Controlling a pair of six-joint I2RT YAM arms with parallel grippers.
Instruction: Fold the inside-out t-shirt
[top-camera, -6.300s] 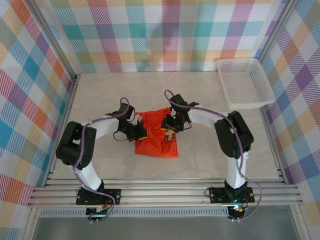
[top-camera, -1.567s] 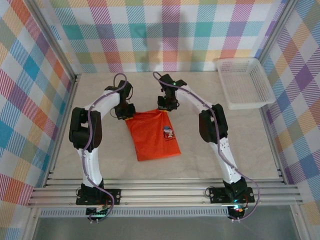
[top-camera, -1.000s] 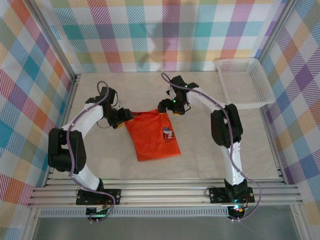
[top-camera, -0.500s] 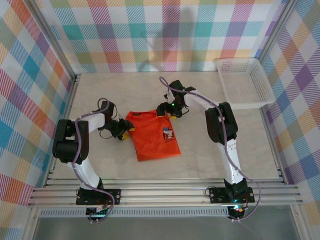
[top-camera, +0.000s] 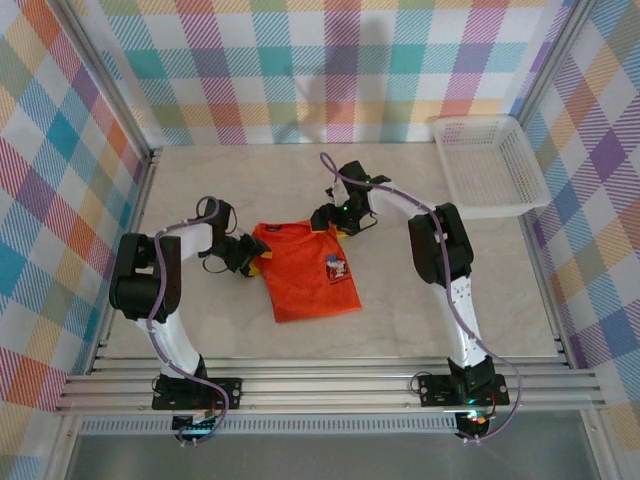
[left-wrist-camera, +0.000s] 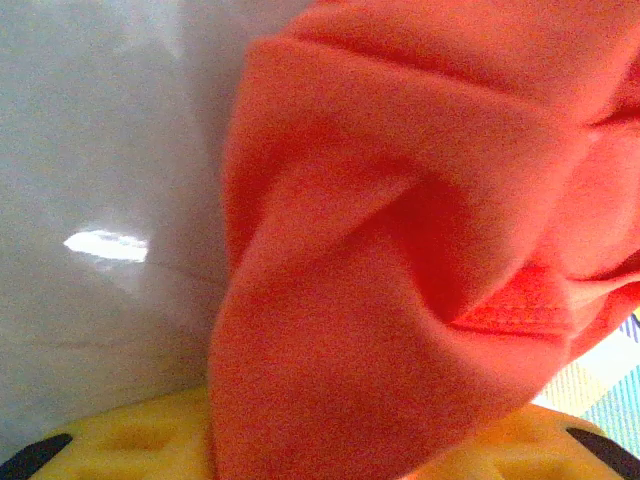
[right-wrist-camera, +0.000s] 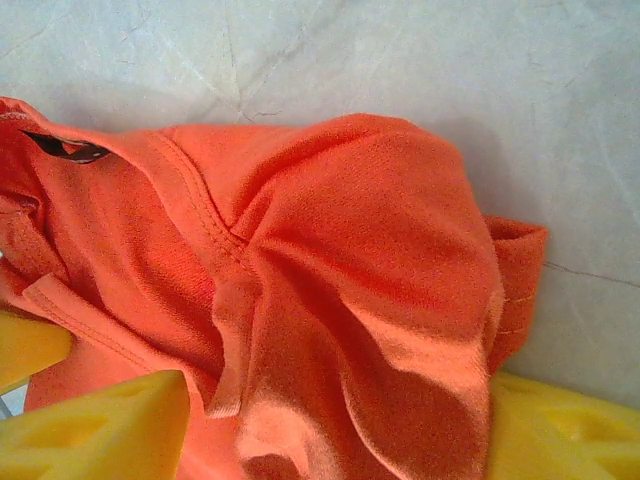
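The inside-out t-shirt (top-camera: 305, 275) lies flat mid-table, print up. At its far left corner, the left gripper (top-camera: 248, 258) has cloth bunched between its yellow fingers (left-wrist-camera: 130, 445); I cannot tell whether it clamps. Farther back, the right gripper (top-camera: 330, 222) stands with jaws apart, astride the collar fabric. A white basket (top-camera: 492, 168) sits far right.

Left arm (top-camera: 178, 345), right arm (top-camera: 462, 320): white links, black joints, purple cables; yellow tool fingers (right-wrist-camera: 110, 430).

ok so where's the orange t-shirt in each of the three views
Top external: t-shirt spread mid-table.
Left wrist: bunched, centre and right, over the left fingers.
Right wrist: bunched, lower centre, between the right fingers.
Shared landmark: the pale table beneath it.
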